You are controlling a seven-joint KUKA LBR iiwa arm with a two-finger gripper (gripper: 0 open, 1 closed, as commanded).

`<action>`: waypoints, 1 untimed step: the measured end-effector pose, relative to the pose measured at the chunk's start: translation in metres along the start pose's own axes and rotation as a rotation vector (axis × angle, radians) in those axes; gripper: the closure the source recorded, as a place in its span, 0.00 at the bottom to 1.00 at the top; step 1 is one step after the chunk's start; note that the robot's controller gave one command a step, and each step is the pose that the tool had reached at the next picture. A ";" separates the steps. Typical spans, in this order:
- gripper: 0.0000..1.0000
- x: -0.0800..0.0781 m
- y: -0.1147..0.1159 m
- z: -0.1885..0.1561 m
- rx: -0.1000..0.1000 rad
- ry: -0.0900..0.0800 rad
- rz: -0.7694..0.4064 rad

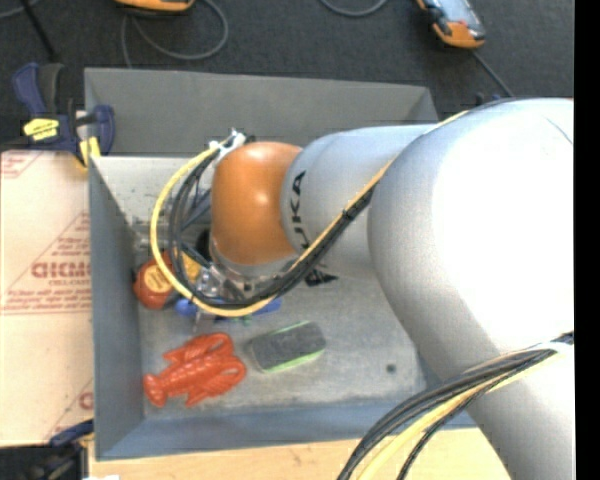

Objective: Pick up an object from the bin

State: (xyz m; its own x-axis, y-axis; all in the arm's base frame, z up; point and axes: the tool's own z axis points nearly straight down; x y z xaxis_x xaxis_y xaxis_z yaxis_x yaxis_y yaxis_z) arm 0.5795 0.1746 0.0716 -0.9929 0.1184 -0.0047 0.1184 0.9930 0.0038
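Note:
My gripper is down in the left middle of the bin, mostly hidden under the arm's orange cover and its cables. Just to its left lies a small round orange thing. A blue thing peeks out right below the gripper, largely covered by it. A red toy lobster lies near the front left corner, a little in front of the gripper. Beside the lobster on the right rests a grey sponge with a green edge.
The big white arm reaches in from the right and hides the right and back parts of the bin. Yellow and black cables loop round the orange cover. Bare bin floor shows at the front right of the sponge.

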 end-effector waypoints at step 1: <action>1.00 0.000 0.000 0.001 0.001 0.001 0.000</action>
State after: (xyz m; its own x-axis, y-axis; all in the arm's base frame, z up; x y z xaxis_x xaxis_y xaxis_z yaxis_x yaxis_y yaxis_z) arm 0.5790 0.1745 0.0710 -0.9929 0.1187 -0.0033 0.1187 0.9929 0.0033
